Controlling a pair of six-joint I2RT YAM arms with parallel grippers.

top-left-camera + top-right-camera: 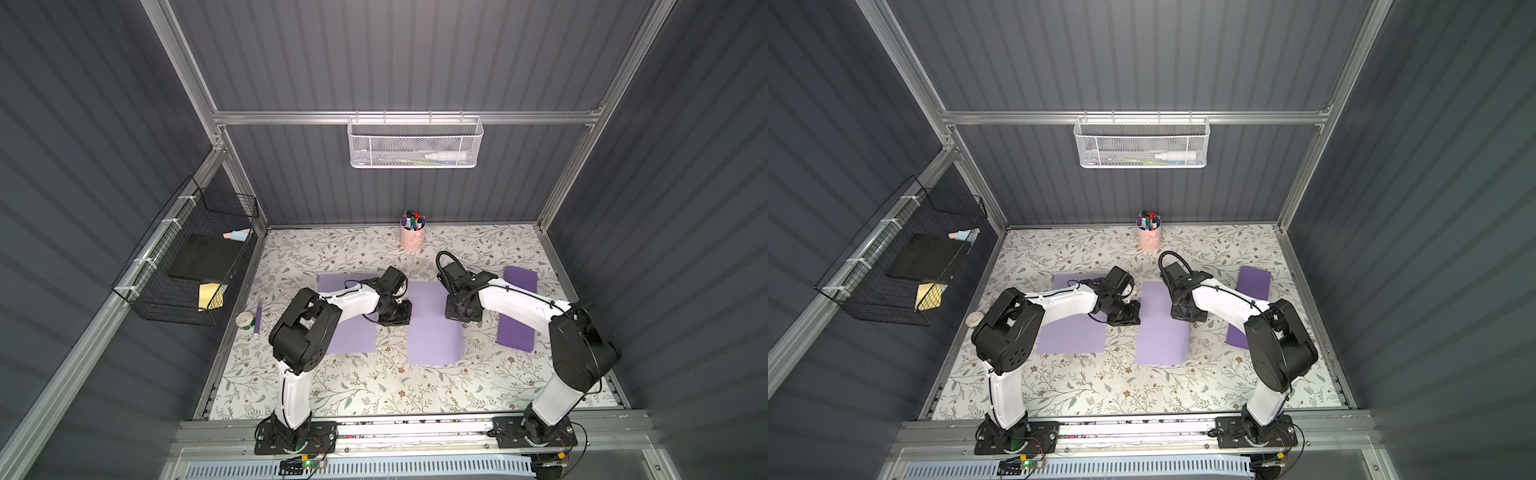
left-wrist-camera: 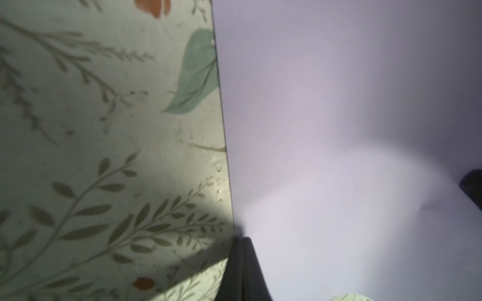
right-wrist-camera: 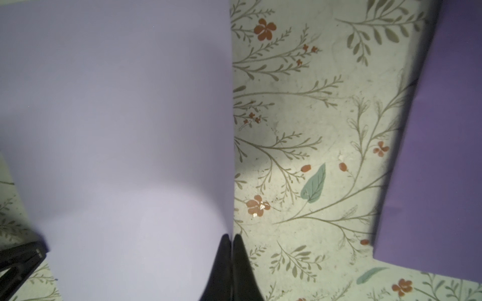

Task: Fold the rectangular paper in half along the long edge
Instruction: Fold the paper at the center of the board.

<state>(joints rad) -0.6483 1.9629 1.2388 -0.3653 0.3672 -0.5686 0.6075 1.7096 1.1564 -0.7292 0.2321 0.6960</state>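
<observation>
Three purple sheets lie on the floral surface. A pale sheet sits at the left, partly under the left arm. A darker purple sheet sits at the right, with the right arm crossing over it. Between them is the lavender paper, whose long edges run from front to back. A pink cup of markers stands at the back of the surface, well apart from the paper. A tape roll and a thin purple stick lie just beside each other at the left border. A black wire basket hangs on the left wall and a white mesh basket hangs on the back rail, both clear of the sheets. In both top views the two wrists reach in from either side and meet the far half of the lavender paper, one at each long edge, while its near end rests on the surface. In the left wrist view the left fingers are pressed together, and the paper's edge runs straight into their tips, so they appear to pinch it. In the right wrist view the right fingers are likewise closed, with the opposite edge disappearing into the seam between them. The paper curves up toward each pair of tips, brighter there than farther off. The darker sheet lies near the right fingers but apart from them, with bare floral surface between.
</observation>
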